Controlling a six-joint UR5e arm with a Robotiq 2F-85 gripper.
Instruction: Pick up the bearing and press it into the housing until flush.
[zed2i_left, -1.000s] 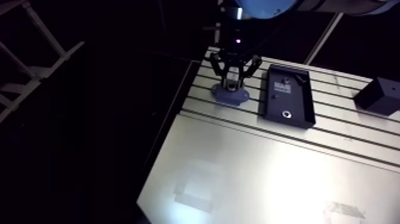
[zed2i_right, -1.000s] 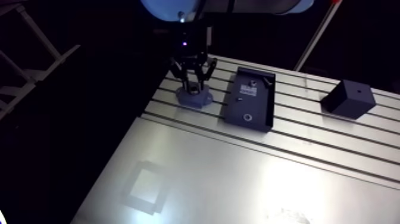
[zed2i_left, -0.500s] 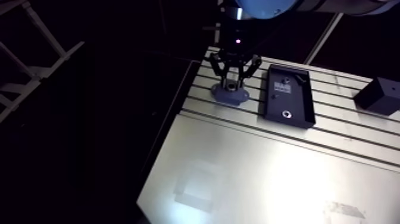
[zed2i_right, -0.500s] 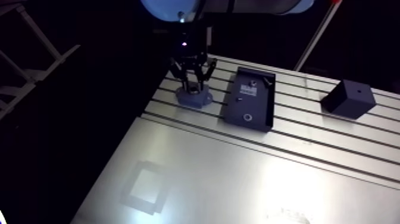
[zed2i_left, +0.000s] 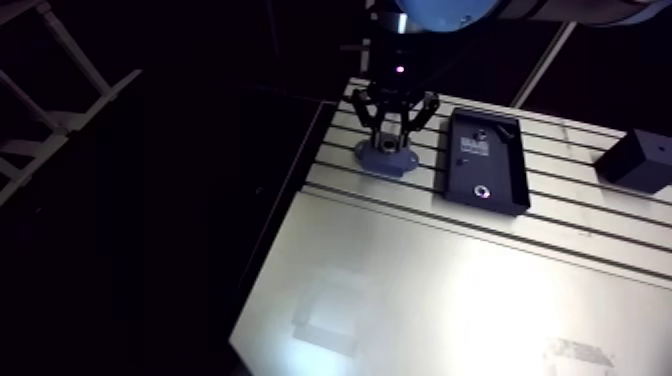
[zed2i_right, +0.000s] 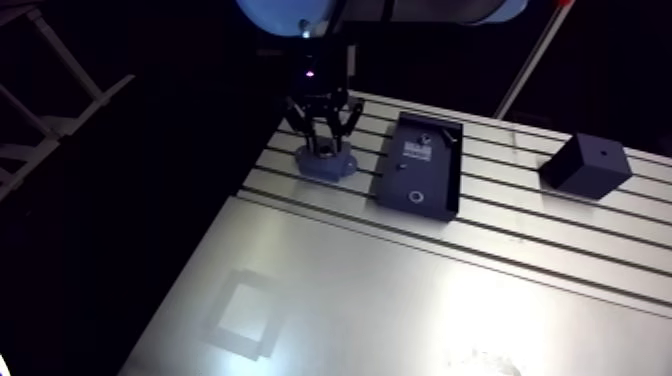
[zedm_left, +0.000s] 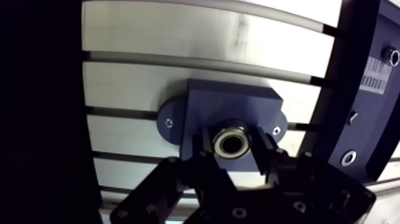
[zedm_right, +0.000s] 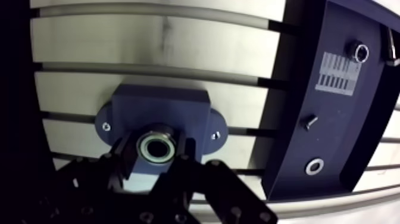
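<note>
Insertion stage, wrist view. The jaws are closed on the bearing (zedm_left: 232, 145), one finger pressed against each side of its outer ring, so the open centre faces the camera and the bearing's axis runs along the line of descent. Held this way, the bearing sits directly over the blue flanged housing (zedm_left: 229, 101), which lies flat on the slotted bench (zedm_left: 178, 36). Whether the lower edge has entered the seat cannot be told, because the bearing itself hides it. A side grip on the ring probably serves to keep the part square to the bore. The same fingers would likely meet the housing's top face before the bearing reaches flush, so the final seating may call for a push from above. A black tray (zedm_right: 333, 119) holding a small ring (zedm_right: 313, 165) lies just beside the housing. In the arm view a black block (zed2i_right: 588, 163) stands well apart from both.
</note>
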